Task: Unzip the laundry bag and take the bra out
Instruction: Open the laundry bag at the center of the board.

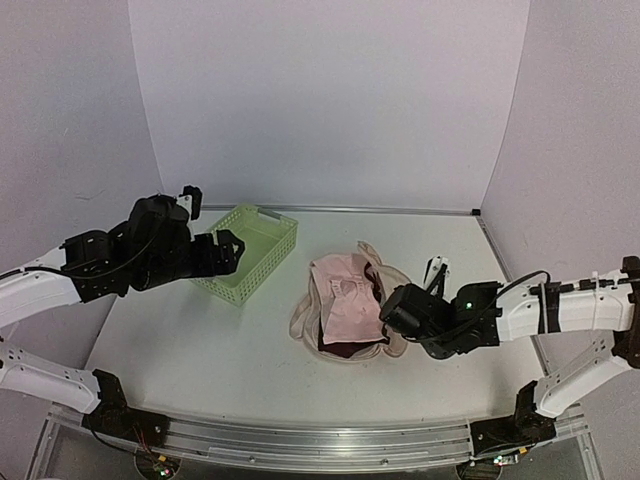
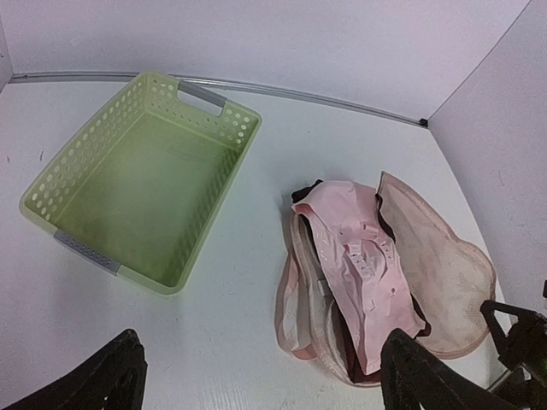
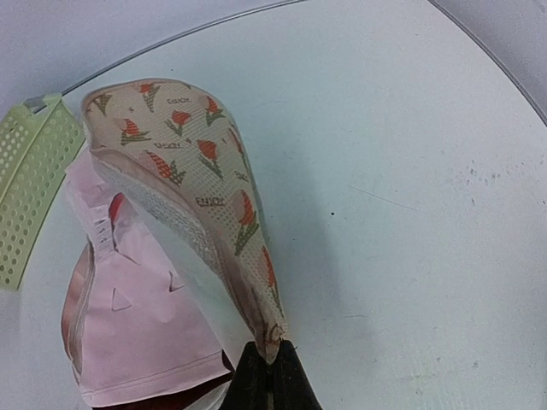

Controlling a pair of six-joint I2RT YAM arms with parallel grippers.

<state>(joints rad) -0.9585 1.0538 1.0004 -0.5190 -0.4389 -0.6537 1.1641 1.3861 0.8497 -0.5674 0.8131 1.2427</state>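
Observation:
The laundry bag (image 1: 302, 318) lies unzipped in the middle of the table. Its printed upper flap (image 3: 205, 171) is lifted and held up to the right. My right gripper (image 3: 273, 359) is shut on that flap's edge, seen from above (image 1: 390, 312) at the bag's right side. Inside the bag, dark maroon fabric of the bra (image 2: 349, 359) shows at the edges under a pale pink layer (image 2: 359, 256). I cannot tell whether the two are one piece. My left gripper (image 2: 269, 376) hangs open and empty, high above the table near the basket (image 1: 210, 222).
A light-green lattice basket (image 1: 285, 225) stands empty at the bag's left, near the back wall. It fills the upper left of the left wrist view (image 2: 242, 115). Walls close the table at the back and on both sides.

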